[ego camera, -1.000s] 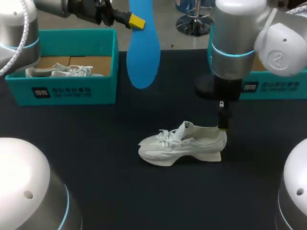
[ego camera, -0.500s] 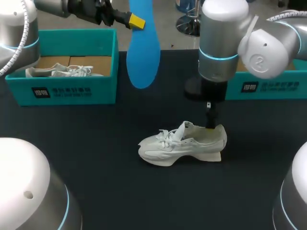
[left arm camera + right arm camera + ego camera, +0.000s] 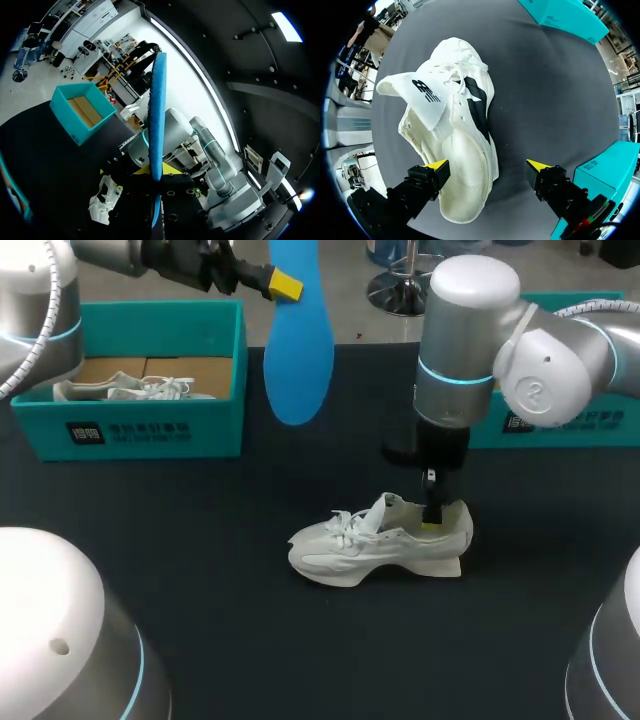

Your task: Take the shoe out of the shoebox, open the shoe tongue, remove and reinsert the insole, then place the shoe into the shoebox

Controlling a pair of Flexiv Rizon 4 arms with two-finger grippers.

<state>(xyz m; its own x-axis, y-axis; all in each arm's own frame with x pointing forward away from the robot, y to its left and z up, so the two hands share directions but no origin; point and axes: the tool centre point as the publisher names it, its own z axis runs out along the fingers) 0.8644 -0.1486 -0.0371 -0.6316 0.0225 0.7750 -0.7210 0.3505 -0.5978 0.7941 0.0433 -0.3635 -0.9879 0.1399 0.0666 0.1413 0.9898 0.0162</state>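
Black print is noted on the fronts of the left shoebox (image 3: 150, 430), upper left of the frame, and the right shoebox (image 3: 590, 425), upper right; neither is legible. A dark logo is printed on the shoe tongue (image 3: 417, 91).

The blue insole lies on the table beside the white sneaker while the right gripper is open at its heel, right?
No: the blue insole is not on the table; the left gripper holds it up in the air, as the head view shows. The right gripper is open at the heel of the white sneaker.
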